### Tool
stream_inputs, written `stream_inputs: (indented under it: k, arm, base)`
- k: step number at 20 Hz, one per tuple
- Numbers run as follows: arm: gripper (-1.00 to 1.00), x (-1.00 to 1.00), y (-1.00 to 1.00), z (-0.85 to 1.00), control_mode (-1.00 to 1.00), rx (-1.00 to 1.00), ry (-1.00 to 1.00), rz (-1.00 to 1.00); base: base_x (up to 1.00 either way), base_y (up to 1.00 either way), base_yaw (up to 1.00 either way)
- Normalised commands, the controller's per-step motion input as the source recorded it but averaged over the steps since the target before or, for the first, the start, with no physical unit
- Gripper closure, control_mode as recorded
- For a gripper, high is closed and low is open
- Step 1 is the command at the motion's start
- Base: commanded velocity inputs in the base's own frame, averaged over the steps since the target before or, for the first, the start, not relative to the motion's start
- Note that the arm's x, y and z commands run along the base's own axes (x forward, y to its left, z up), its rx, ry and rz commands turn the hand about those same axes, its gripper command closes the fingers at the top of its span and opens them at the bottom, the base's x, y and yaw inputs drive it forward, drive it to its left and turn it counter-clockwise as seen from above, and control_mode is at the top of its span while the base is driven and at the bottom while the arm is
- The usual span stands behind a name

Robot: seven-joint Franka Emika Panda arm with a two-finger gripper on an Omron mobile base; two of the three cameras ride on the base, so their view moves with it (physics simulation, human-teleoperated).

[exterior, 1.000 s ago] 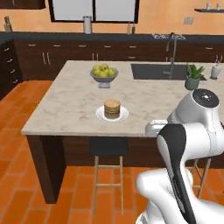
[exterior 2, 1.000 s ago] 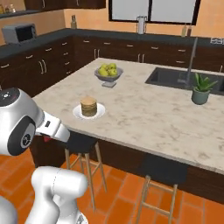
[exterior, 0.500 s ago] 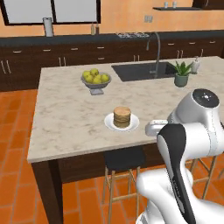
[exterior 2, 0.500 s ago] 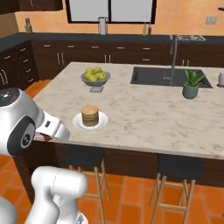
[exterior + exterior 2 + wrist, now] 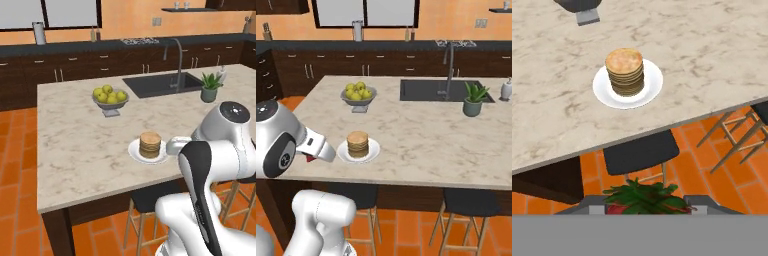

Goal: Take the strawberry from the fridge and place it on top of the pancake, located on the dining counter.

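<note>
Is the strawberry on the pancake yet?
Not yet. The pancake has a bare top, and the strawberry sits in the gripper, short of the counter.

scene is being lit evenly and brightly, flat rendered light, no clear single source. soft shadows are being cast under the pancake (image 5: 625, 70) on its plate (image 5: 650, 90) and beneath the dining counter (image 5: 421, 145) overhang. no glare is being picked up on the stone top. base views are being rendered slightly soft and low-res; no edge distortion is being seen. hand view is being kept sharpest.
</note>
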Motion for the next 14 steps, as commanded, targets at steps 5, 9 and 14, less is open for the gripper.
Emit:
stream_inputs:
  k: [5,9,14]
  arm:
    - [1.0,0.0,0.0,0.0,1.0,0.0,0.0,0.0]
    - [1.0,0.0,0.0,0.0,1.0,0.0,0.0,0.0]
    - [1.0,0.19,0.0,0.0,-1.0,0.0,0.0,0.01]
  base:
    - [0.61,0.0,0.0]
    - [0.57,0.0,0.05]
    - [0.44,0.0,0.02]
